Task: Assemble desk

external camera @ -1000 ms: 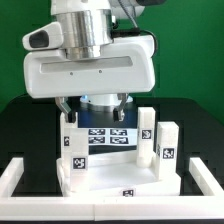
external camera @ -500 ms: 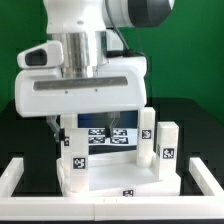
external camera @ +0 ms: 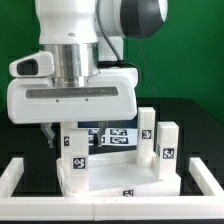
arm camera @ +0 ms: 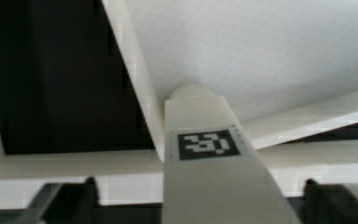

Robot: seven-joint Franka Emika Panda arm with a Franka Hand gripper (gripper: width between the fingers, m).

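Note:
The white desk top panel (external camera: 115, 176) lies on the black mat with white block legs standing on it. Two tagged legs stand at the exterior view's left, and two legs (external camera: 147, 135) (external camera: 167, 146) stand at its right. My gripper (external camera: 78, 132) hangs just over one of the left legs. In the wrist view that leg (arm camera: 211, 150) rises between my two dark fingertips (arm camera: 69, 197), with a wide gap on the left and a narrow one on the right. The gripper (arm camera: 197, 200) is open and holds nothing. The top panel (arm camera: 282, 50) fills the upper right of the wrist view behind the leg.
The large white rail (external camera: 20, 176) frames the black mat at the front and both sides. Several black-and-white tags (external camera: 110, 138) show behind the panel, between the legs. The green wall stands behind the arm.
The arm and hand have moved toward the exterior view's left, from above the panel's middle to above one of the left legs. The desk parts have not moved.

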